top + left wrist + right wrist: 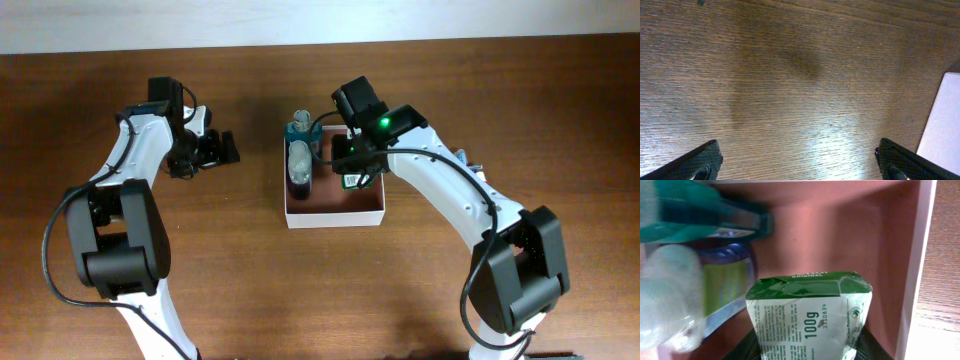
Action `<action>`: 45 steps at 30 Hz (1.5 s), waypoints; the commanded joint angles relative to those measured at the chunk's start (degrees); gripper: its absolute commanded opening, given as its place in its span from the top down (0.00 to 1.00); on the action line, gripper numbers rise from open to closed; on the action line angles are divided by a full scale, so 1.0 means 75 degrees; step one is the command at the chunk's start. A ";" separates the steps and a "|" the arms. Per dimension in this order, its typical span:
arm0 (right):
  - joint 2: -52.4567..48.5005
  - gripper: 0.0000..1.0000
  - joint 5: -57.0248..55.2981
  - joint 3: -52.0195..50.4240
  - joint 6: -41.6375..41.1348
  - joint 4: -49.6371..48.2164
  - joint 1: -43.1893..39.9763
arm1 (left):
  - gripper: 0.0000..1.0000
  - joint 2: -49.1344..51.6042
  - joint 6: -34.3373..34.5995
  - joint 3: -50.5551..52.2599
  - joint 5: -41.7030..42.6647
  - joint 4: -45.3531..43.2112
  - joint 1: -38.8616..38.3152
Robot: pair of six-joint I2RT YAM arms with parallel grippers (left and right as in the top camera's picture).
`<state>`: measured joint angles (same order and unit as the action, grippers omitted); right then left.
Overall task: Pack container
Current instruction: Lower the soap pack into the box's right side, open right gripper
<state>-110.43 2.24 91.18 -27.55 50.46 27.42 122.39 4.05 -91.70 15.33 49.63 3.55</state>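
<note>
The right gripper [353, 162] held the green packet [810, 315] high over the floor of the container [335, 220] on the table [100, 300] and needed to lay it flat beside the bottles [299, 160], while the left gripper [218, 148] stood wide open.

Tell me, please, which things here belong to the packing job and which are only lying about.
Job in hand: container; teal bottle and clear-capped bottle inside it; green packet, gripped by the right claw.
Not in use: left claw, open, above the wooden table.
</note>
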 commanded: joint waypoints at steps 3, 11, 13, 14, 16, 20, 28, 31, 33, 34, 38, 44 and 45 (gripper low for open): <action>-0.0265 0.67 -0.0458 -0.0003 -0.0082 -0.0050 0.0064 | 0.01 -0.0032 -0.0090 0.0020 -0.0023 -0.0015 0.0015; -0.0635 0.67 -0.0629 -0.0052 -0.0076 -0.0087 0.0055 | 0.01 -0.0032 -0.0090 0.0020 -0.0023 -0.0015 0.0015; -0.0688 0.67 -0.0627 -0.0055 -0.0070 -0.0117 0.0050 | 0.01 -0.0032 -0.0090 0.0020 -0.0023 -0.0015 0.0015; -0.0705 0.67 -0.0629 -0.0076 -0.0047 -0.0160 0.0047 | 0.01 -0.0032 -0.0090 0.0020 -0.0023 -0.0015 0.0015; -0.0708 0.67 -0.0714 -0.0134 -0.0050 -0.0239 0.0044 | 0.01 -0.0032 -0.0090 0.0020 -0.0023 -0.0015 0.0015; -0.0714 0.67 -0.0828 -0.0323 -0.0047 -0.0484 0.0041 | 0.01 -0.0032 -0.0090 0.0020 -0.0023 -0.0015 0.0012; -0.0714 0.67 -0.0825 -0.0385 -0.0050 -0.0659 0.0044 | 0.00 -0.0032 -0.0090 0.0020 -0.0023 -0.0015 0.0015; -0.0714 0.67 -0.0825 -0.0385 -0.0050 -0.0659 0.0044 | 0.01 -0.0032 -0.0090 0.0020 -0.0023 -0.0015 0.0015; -0.0714 0.67 -0.0828 -0.0388 -0.0050 -0.0656 0.0044 | 0.01 -0.0032 -0.0090 0.0020 -0.0023 -0.0015 0.0012; -0.0717 0.67 -0.0825 -0.0388 -0.0050 -0.0656 0.0044 | 0.01 -0.0032 -0.0090 0.0020 -0.0023 -0.0015 0.0015; -0.0720 0.67 -0.0825 -0.0388 -0.0050 -0.0656 0.0044 | 0.01 -0.0032 -0.0090 0.0020 -0.0023 -0.0015 0.0012; -0.0737 0.67 -0.0825 -0.0388 -0.0050 -0.0653 0.0044 | 0.01 -0.0032 -0.0090 0.0020 -0.0023 -0.0015 0.0012; -0.0764 0.67 -0.0825 -0.0388 -0.0050 -0.0656 0.0044 | 0.01 -0.0032 -0.0090 0.0020 -0.0023 -0.0015 0.0012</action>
<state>-115.59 -2.61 88.79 -27.88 45.78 27.42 122.39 4.05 -91.70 15.33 49.63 3.55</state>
